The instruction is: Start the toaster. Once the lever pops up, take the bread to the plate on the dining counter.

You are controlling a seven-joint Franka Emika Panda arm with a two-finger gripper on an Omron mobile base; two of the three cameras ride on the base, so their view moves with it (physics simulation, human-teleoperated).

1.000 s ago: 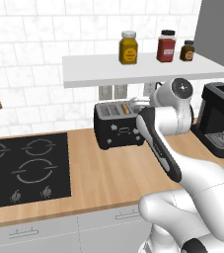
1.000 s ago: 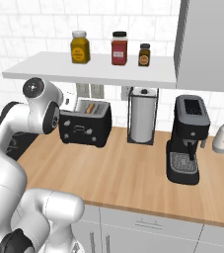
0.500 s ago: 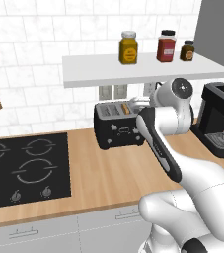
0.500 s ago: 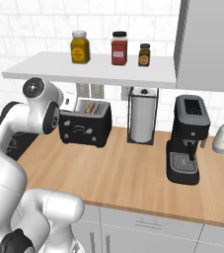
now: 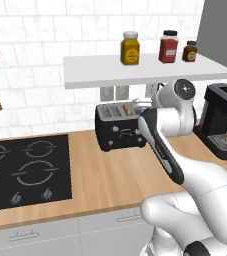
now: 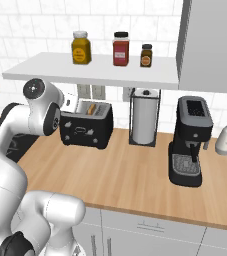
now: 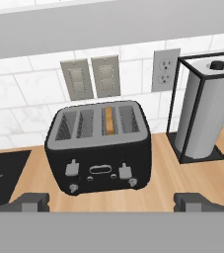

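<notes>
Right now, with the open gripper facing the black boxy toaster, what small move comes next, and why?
Probably hold the gripper still and wait for the right-hand pale lever on the black boxy toaster to pop up. The thin tan bread slice sits in a slot on that side, and the lever there looks down, so toasting seems under way.

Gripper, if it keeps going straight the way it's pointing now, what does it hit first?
Most likely the toaster. In the hand view the open gripper looks down onto the toaster's front and top, with the bread in a slot. Nothing shows between them, though depth is hard to judge.
</notes>
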